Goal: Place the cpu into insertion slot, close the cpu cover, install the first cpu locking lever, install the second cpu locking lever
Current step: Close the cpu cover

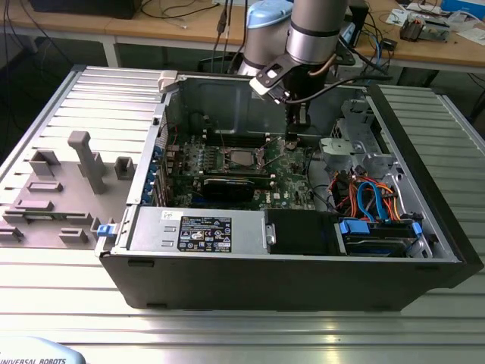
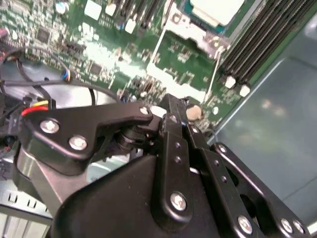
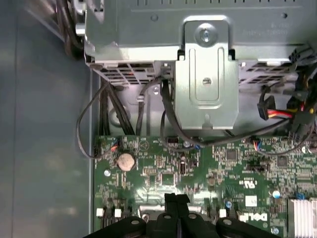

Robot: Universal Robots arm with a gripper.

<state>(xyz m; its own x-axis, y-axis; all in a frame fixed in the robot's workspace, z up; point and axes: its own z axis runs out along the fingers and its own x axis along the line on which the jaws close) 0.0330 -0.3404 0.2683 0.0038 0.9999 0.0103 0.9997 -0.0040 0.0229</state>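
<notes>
The cpu (image 1: 242, 158) sits in the insertion slot (image 2: 184, 24) with the cpu cover (image 2: 173, 80) seemingly open; we judge closing it is in hand, needing a gentle push. Our hand (image 3: 177, 200), closed on nothing, hangs just beside.

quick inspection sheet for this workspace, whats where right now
surface: ribbed metal table carrying an open computer case
job's things: cpu sits in the insertion slot; cpu cover open, not over the cpu
clutter: grey fixture blocks on the table, at the exterior view's left
gripper: gripper shut, nothing seen in it, low over the motherboard beside the open cover
cables: orange and blue cables inside the case; black cables near the board's edge
surroundings: wooden benches with wires behind
</notes>
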